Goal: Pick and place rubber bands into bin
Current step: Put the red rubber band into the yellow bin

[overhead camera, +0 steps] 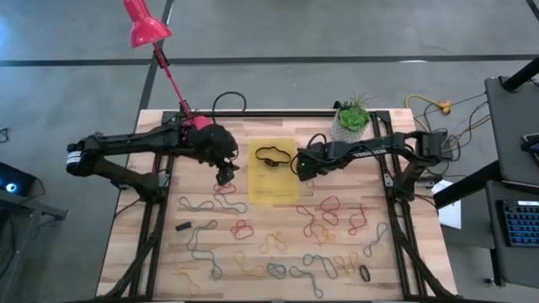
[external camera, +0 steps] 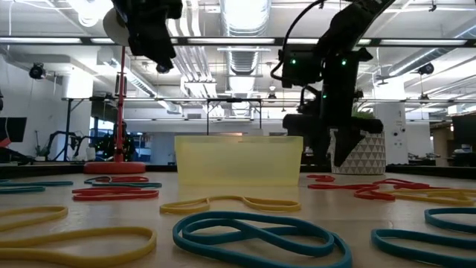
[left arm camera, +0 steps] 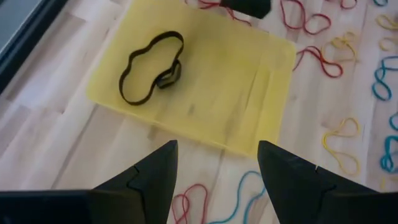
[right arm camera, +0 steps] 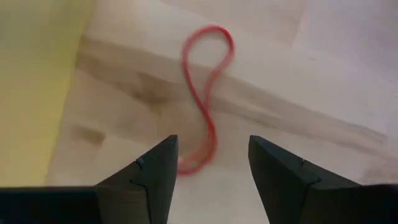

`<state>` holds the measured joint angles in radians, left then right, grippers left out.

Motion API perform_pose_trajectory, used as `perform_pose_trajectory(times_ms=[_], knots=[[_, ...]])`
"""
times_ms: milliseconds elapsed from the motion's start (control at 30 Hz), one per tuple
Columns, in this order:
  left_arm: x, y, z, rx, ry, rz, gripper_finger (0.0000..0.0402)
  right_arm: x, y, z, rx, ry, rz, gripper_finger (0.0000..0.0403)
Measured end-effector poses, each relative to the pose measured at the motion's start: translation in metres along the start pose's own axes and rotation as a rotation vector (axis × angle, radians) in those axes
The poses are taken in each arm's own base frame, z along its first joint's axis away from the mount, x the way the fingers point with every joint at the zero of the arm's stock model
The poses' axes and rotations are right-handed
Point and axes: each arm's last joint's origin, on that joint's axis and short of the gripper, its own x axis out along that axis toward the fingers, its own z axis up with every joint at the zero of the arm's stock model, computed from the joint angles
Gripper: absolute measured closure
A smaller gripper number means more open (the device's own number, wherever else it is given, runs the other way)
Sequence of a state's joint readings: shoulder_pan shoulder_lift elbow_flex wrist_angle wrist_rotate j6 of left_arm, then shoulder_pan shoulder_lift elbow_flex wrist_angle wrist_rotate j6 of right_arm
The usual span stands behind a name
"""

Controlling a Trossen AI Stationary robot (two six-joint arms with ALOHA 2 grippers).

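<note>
Industrial lab: exposed ceiling ducts [external camera: 245,56], concrete floor [overhead camera: 337,29].

Grey concrete floor [overhead camera: 278,34] around the wooden slatted tabletop [overhead camera: 253,252], crossed by dark seam lines. Red desk lamp [overhead camera: 145,25] standing at the table's back left corner. White ribbed pot with green plant [overhead camera: 351,119] at back right. Yellow cable [overhead camera: 431,105] lying on floor beyond it. Dark desk with blue-lit keyboard [overhead camera: 515,223] at far right. Open industrial ceiling with ducts [external camera: 242,56] and long bright light strips [external camera: 67,45]. Dark stands and equipment [external camera: 71,141] far back, blurred.
</note>
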<state>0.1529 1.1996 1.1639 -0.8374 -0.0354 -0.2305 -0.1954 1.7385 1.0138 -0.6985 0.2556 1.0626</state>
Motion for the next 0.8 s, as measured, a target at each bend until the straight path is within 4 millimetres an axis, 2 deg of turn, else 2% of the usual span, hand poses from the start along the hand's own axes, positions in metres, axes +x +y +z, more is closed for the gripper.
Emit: perform_pose_trajectory(times_ms=[267, 367, 467, 667, 800], knots=[[0.000, 0.001, -0.006, 0.040, 0.009, 0.000, 0.0196, 0.026, 0.007, -0.003, -0.007, 0.023, -0.034, 0.0222], [0.001, 0.001, -0.006, 0.057, 0.010, 0.000, 0.0196, 0.031, 0.008, -0.004, -0.015, 0.032, -0.047, 0.0233], [0.001, 0.001, -0.006, 0.058, 0.011, 0.000, 0.0196, 0.032, 0.007, -0.004, -0.029, 0.031, -0.050, 0.0265], [0.001, 0.001, -0.006, 0.061, 0.010, 0.000, 0.0196, 0.034, 0.005, -0.001, -0.058, 0.031, -0.061, 0.0354], [0.001, 0.001, -0.006, 0.060, 0.010, 0.000, 0.0196, 0.038, -0.001, 0.000, -0.079, 0.040, -0.076, 0.0388]])
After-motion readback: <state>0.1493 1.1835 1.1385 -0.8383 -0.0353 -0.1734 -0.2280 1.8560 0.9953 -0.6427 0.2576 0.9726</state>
